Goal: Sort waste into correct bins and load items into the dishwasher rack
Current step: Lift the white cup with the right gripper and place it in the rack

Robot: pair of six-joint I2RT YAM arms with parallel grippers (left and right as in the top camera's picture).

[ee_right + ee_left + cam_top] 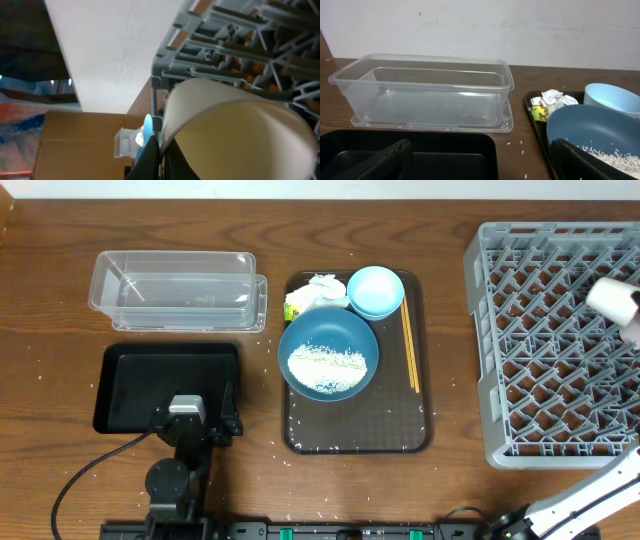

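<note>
Left claw [195, 408] spread wide; right claw [159, 152] pinched closed.

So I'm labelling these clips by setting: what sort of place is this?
Likely a test bench staged as a dish-clearing station: wooden table, grey dishwasher rack, brown tray with a big blue bowl, white wall.

A brown serving tray [352, 428] lies on the wooden table [60, 230] before a white wall [470, 25].

Robot lab: wooden table [60, 240], white wall [470, 25]
</note>
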